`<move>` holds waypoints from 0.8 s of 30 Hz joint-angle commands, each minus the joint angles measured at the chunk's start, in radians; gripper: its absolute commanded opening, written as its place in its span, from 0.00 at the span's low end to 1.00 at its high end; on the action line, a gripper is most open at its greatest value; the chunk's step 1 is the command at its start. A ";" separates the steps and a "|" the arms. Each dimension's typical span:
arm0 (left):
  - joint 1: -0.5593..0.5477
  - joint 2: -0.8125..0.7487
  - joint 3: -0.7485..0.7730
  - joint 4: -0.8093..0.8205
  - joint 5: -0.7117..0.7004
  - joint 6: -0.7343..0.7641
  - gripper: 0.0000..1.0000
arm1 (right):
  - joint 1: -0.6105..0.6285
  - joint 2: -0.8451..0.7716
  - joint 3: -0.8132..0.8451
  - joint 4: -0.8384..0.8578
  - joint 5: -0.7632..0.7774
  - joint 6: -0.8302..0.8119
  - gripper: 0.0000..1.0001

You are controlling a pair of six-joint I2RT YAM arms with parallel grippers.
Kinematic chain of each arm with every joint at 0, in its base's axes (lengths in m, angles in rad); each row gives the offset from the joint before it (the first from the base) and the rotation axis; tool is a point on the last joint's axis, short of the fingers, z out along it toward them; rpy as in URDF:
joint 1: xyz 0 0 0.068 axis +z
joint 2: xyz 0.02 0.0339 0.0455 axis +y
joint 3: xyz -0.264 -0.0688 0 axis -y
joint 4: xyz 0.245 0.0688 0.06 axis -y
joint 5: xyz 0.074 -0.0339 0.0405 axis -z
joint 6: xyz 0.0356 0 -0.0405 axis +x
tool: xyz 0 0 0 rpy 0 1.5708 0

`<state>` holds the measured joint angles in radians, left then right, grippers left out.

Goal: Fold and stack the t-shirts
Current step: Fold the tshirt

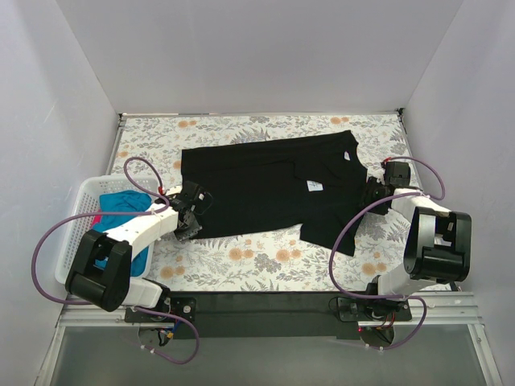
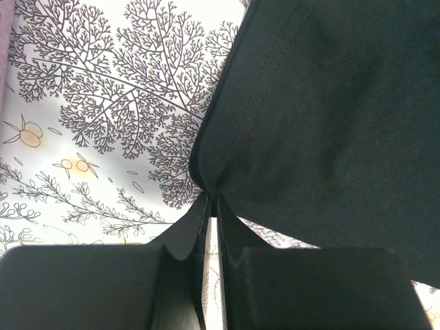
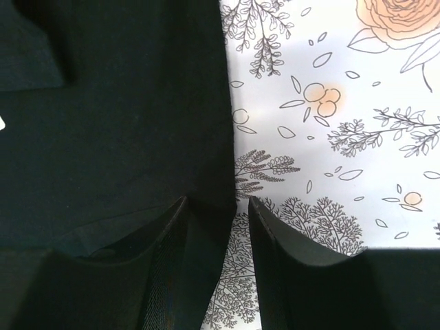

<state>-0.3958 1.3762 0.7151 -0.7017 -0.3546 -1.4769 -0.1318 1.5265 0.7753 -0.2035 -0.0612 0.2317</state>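
Two claws flank the large plain black cloth t-shirt [image 1: 273, 181], spread flat on the floral tablecloth [image 1: 265, 257]: the left gripper [image 2: 212, 203] pinches one edge, while the right gripper [image 3: 216, 203] stands parted astride the opposite edge. It should probably bite fully onto that hem before both lift evenly. At far left, the white plastic lattice basket [image 1: 80, 201] holds a bright teal-blue tee [image 1: 121, 205] and some pink-red cloth [image 1: 96, 219].

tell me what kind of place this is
Likely a robot lab test cell, not a home: plain white walls box in a floral-covered table, with a black t-shirt laid out and a white basket beside it.
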 commanded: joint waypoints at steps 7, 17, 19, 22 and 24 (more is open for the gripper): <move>0.005 -0.032 0.001 0.013 -0.018 0.004 0.00 | -0.006 0.024 0.010 0.027 -0.032 -0.011 0.36; 0.031 -0.013 0.010 0.047 0.072 0.015 0.00 | -0.051 -0.106 0.004 -0.117 0.129 0.079 0.01; 0.031 -0.017 0.009 0.048 0.080 0.012 0.00 | -0.071 -0.196 -0.056 -0.148 0.136 0.124 0.01; 0.031 -0.029 0.000 0.042 0.111 0.000 0.00 | -0.089 -0.323 -0.143 -0.154 0.130 0.153 0.01; 0.031 -0.038 -0.003 0.041 0.123 -0.005 0.00 | -0.089 -0.367 -0.186 -0.154 0.132 0.164 0.01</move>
<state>-0.3691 1.3758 0.7151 -0.6682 -0.2546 -1.4734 -0.2100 1.2201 0.6384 -0.3176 0.0254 0.3481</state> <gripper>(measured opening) 0.022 0.025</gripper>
